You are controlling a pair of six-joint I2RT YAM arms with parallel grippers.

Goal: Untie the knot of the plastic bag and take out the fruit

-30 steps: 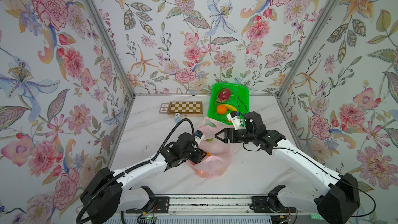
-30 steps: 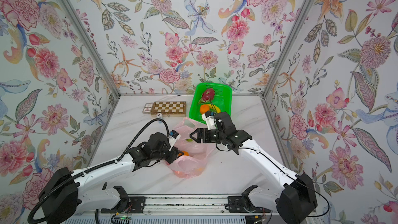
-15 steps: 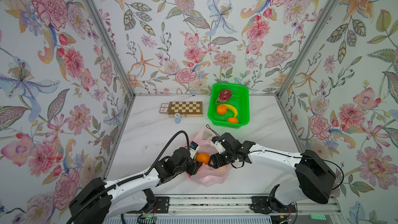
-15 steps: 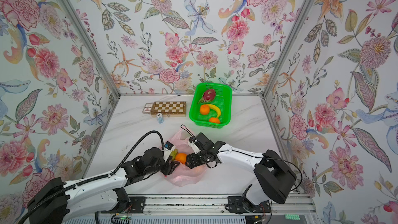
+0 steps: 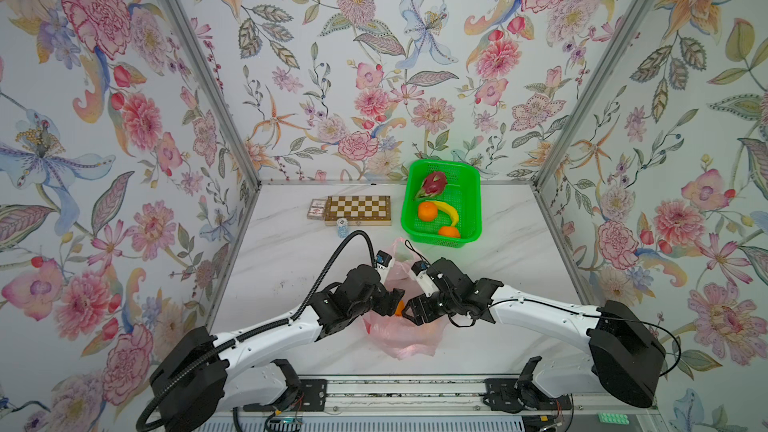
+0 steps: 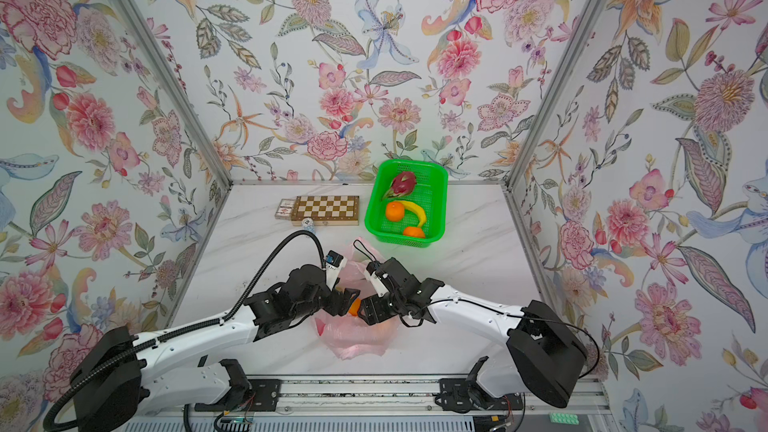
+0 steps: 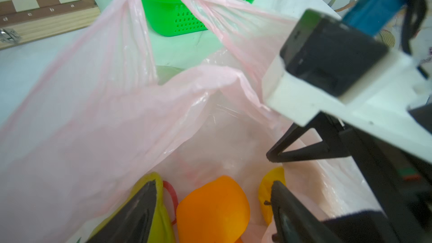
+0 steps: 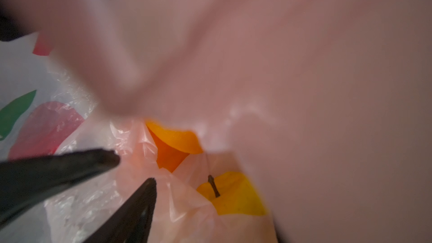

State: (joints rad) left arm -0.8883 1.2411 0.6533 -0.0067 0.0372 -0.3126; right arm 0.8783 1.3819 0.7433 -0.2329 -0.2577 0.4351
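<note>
The pale-pink plastic bag (image 5: 399,336) lies at the table's front middle with its mouth open. The knot is out of view; loose handle strips (image 7: 135,31) rise from the bag. My left gripper (image 7: 214,183) is open inside the mouth, a finger on each side of an orange fruit (image 7: 212,209) without touching it. A yellow-green fruit (image 7: 161,206) and a yellow fruit (image 8: 233,197) with a stem lie beside it. My right gripper (image 5: 410,312) is open at the mouth's right edge, facing the left gripper (image 5: 395,297). Bag film hides one right finger.
A green basket (image 5: 477,201) at the back right holds a dragon fruit (image 5: 434,184), two oranges and a banana (image 5: 451,211). A chessboard (image 5: 357,209), a small card box (image 5: 318,208) and a little bottle (image 5: 342,226) sit at the back.
My right gripper has come from near the basket down to the bag's mouth. The left jaws have spread wider around the orange.
</note>
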